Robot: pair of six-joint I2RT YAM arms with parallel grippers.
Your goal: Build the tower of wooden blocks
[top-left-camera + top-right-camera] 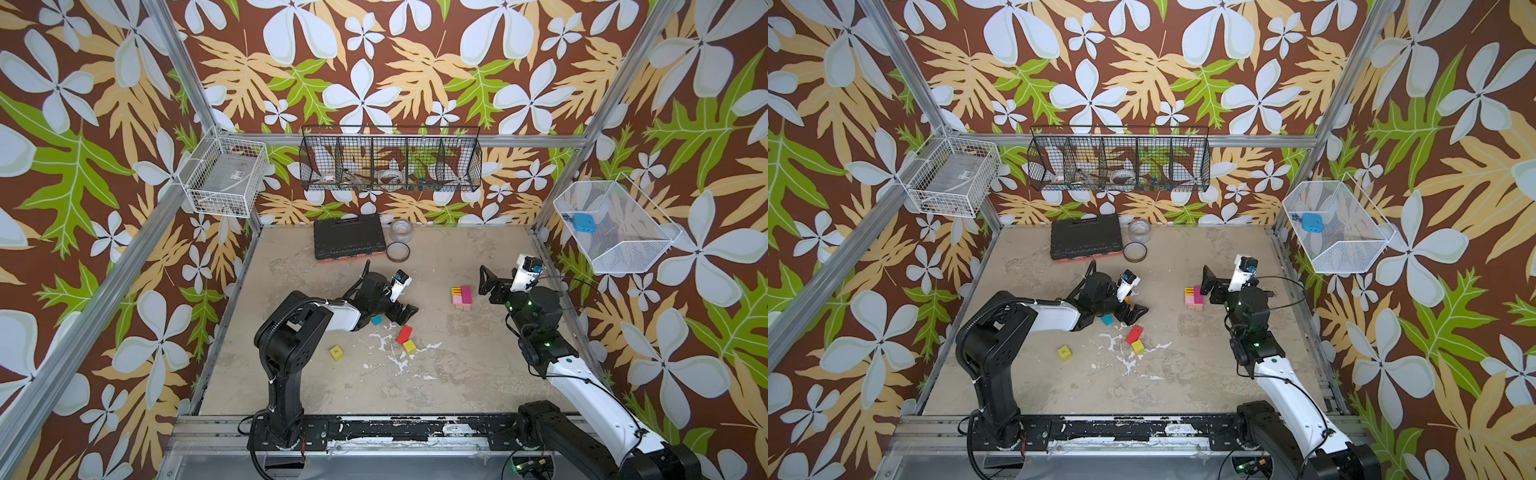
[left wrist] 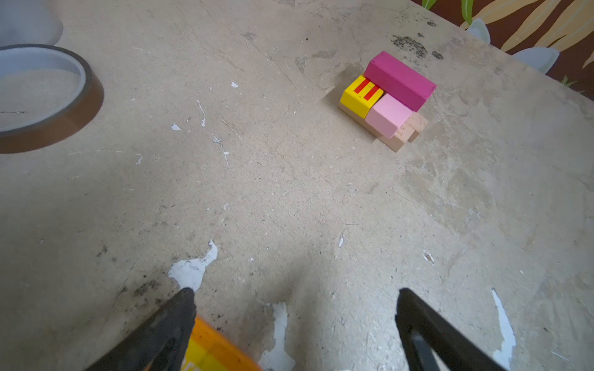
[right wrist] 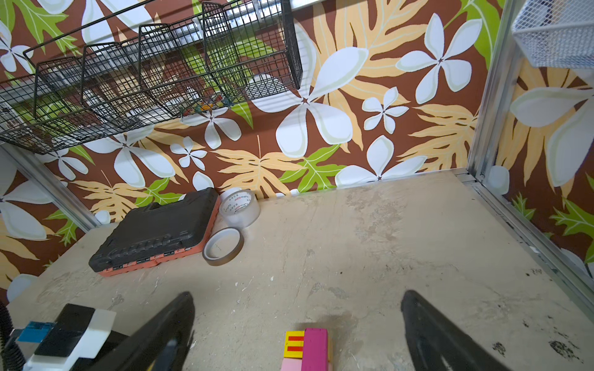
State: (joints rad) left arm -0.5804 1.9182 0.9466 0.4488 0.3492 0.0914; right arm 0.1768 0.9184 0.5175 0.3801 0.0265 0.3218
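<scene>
**Both grippers wide and empty, low tower ahead of the left fingers**

The left gripper (image 2: pixel 295 290) is spread almost to its widest and grips nothing. An orange-and-yellow block (image 2: pixel 215 347) lies inside the gap, hard by one finger; whether it touches cannot be told. In a top view a teal block (image 1: pixel 376 320) sits beside the gripper body, short of the fingertips. A red block (image 1: pixel 404 333) and a yellow block (image 1: pixel 409 346) lie close together just off to one side of the tips.

Well ahead of those tips stands the wood block tower (image 2: pixel 385 102): a magenta block (image 2: pixel 398 80), a striped yellow block (image 2: pixel 361 94) and a pink block (image 2: pixel 387 115) on tan planks (image 2: pixel 401 138). The right gripper (image 3: pixel 297 294), equally wide and empty, frames the tower between its fingers; it is well above the tower. Far beyond lies a black tool case (image 3: pixel 154 234).

The blocks look light, rigid and smooth-painted, so a pinch across the short width on flat opposite faces should hold. The tower is loosely stacked, and a nudge would likely shift it.

Only the top views show the teal, red and yellow strays. The left wrist view alone shows the planks plainly.
</scene>
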